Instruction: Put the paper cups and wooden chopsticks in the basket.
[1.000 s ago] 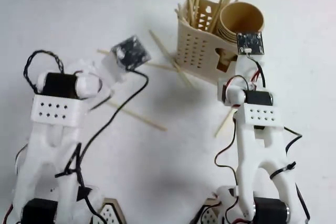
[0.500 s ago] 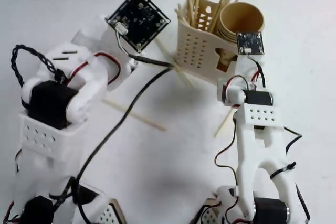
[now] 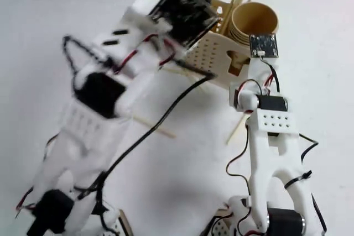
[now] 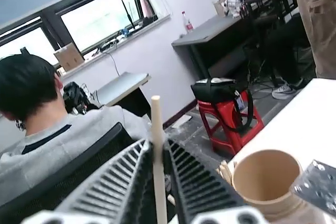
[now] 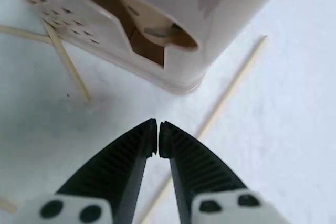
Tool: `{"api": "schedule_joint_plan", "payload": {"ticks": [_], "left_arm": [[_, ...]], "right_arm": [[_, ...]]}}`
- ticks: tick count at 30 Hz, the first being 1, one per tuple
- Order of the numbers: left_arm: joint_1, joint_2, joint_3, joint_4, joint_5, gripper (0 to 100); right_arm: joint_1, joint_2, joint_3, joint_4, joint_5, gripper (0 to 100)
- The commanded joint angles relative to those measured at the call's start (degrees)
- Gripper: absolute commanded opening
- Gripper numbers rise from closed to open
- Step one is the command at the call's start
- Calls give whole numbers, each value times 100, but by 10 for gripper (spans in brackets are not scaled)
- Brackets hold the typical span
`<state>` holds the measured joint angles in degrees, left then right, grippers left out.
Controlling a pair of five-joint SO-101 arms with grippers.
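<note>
Nearest in high view, loose chopsticks (image 3: 155,127) lie on the surface (image 3: 55,37) mid-frame, not yet binned. Beyond, right gripper (image 5: 157,132) rests w/ jaws pressed together, empty, just before the basket (image 5: 220,35), prob. parked. Farther, left gripper (image 4: 157,142) pinches one chopstick (image 4: 156,124) upright over the basket, upper centre, likely for drop-in; wrist view gives that grasp, from above the arm hides it. The paper cups (image 4: 265,179) sit in the basket.
</note>
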<state>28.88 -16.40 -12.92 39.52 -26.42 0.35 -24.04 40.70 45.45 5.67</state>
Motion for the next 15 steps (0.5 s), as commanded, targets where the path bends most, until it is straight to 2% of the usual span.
{"api": "schedule_joint_plan", "payload": {"ticks": [1,8,12,15], "left_arm": [[171,303,-264,-1020,88,22],[453,866,-255,-2084,132,22],[453,1130,-255,-2532,774,22],[444,1385,-255,-2585,949,22]], "right_arm": [[48,-286,-70,-84,-9,21],[22,-286,-70,-84,0,21],[22,-286,-62,-127,0,21],[40,-251,-44,-242,0,21]]}}
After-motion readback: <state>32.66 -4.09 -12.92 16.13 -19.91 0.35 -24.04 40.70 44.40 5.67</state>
